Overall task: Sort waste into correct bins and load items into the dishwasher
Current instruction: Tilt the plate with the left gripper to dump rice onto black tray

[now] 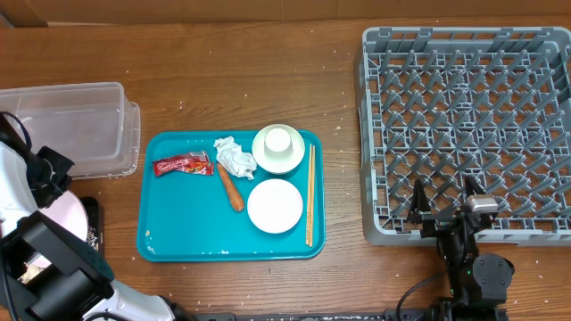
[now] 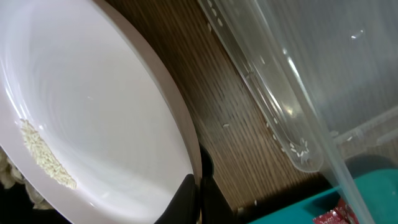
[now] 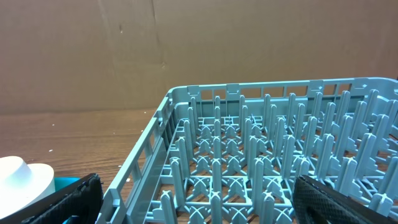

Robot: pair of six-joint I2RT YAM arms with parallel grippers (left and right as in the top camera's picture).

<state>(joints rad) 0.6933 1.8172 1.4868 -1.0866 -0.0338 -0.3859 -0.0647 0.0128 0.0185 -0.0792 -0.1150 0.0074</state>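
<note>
- White round plate [image 2: 93,106] with a clump of rice grains [image 2: 46,155] fills the left wrist view. The left gripper [image 2: 198,194] pinches its rim at bottom centre.
- Clear plastic bin [image 2: 323,93] is just beside it, upper right.
- Right gripper [image 1: 442,203] is spread wide and empty at the lower edge of the grey plastic dish rack [image 1: 464,98].
- Teal tray [image 1: 178,223], mid-frame overhead, holds wooden chopsticks [image 1: 310,196], a white bowl [image 1: 278,150] and a red wrapper [image 1: 182,164].

Counter [image 1: 268,80]: wood grain, matt. Tray [image 1: 178,223]: smooth glossy plastic. Rack [image 1: 375,134]: matt moulded plastic. Bin [image 1: 62,125]: clear smooth plastic. Plate [image 2: 93,112]: glossy, smooth. Crumpled paper [image 1: 235,158]: creased, matt.
</note>
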